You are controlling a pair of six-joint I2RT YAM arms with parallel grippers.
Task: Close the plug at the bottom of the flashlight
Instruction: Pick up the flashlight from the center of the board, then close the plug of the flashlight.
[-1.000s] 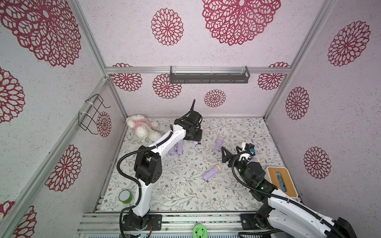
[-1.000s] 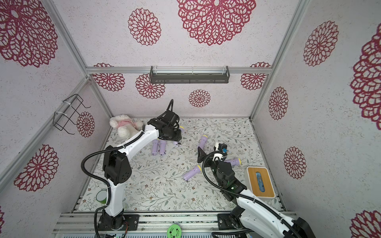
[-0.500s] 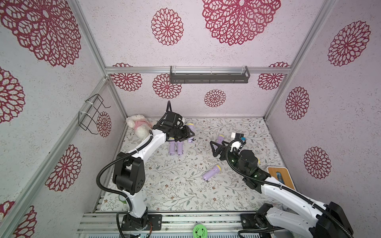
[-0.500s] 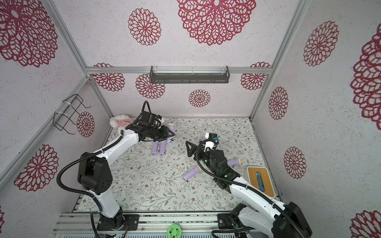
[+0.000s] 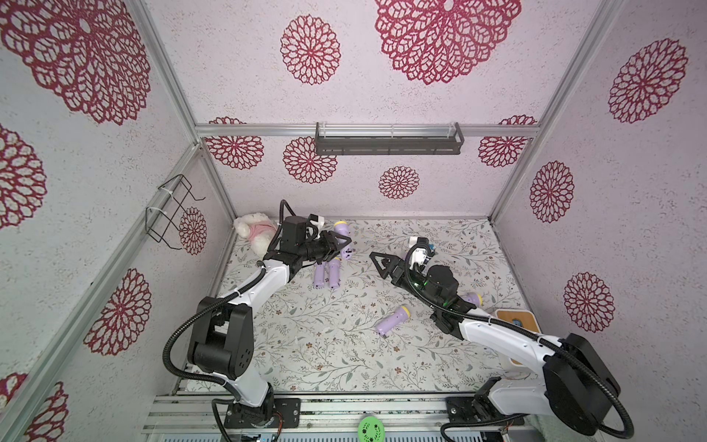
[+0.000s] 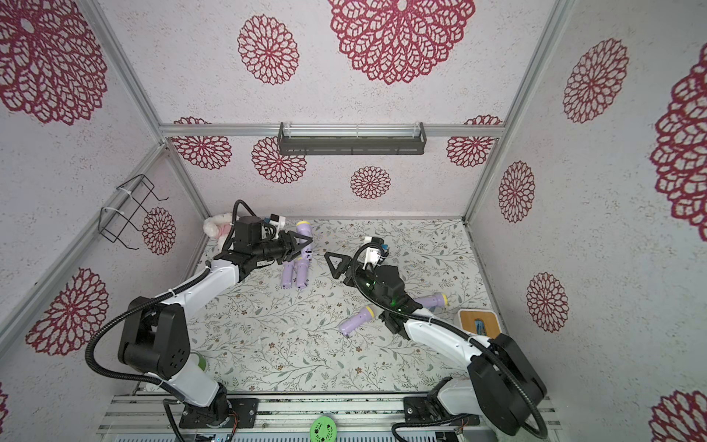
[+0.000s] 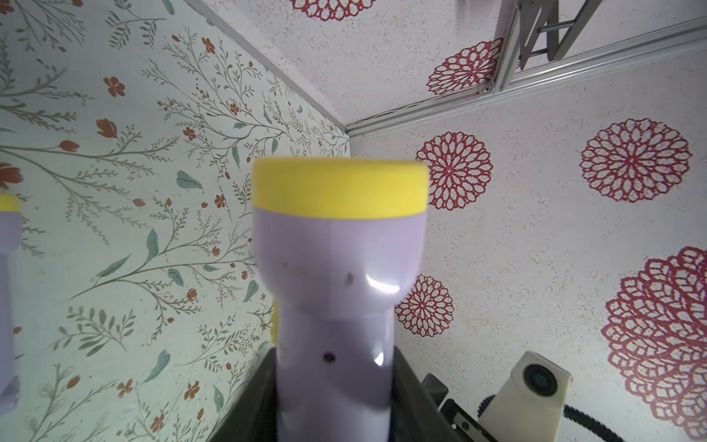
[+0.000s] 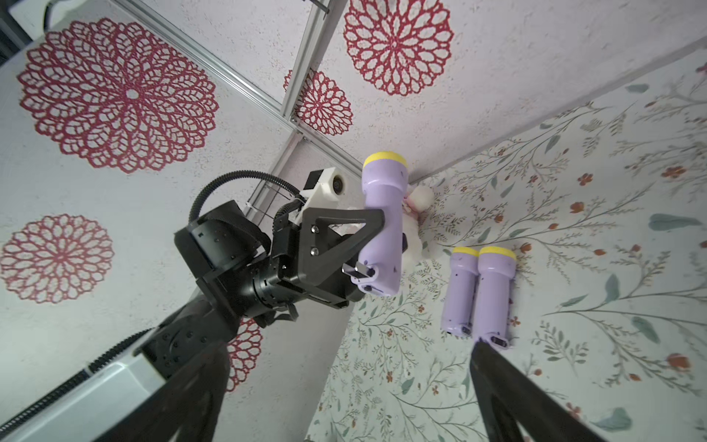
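Nearest us, a green disc (image 5: pixel 370 429) sits on the front rail, and a roll of green tape (image 6: pixel 199 361) peeks out beside the left arm's base. On the floral table (image 5: pixel 306 344) we find a lone flashlight (image 5: pixel 392 319) lying mid-table, a half-hidden flashlight (image 6: pixel 434 300) behind the right arm, and a wooden tray (image 5: pixel 505 315) at the right edge.

Farther in, the right gripper (image 5: pixel 377 261) hangs above the table, jaws spread wide with nothing between them, pointing toward the left arm. Across a gap, the left gripper (image 5: pixel 343 245) is clamped on the handle of the purple flashlight (image 5: pixel 341 230), which it holds clear of the table, yellow end away from us. In the right wrist view we make out the plug (image 8: pixel 357 271), a small dark tab sticking out at the flashlight's bottom end, not pressed flush.

Just below the held one, a pair of flashlights (image 5: pixel 326 273) lies side by side on the table, touching. In the far left corner a white plush toy (image 5: pixel 252 231) rests by the wall, and a dark shelf (image 5: pixel 388 139) hangs on the back wall.
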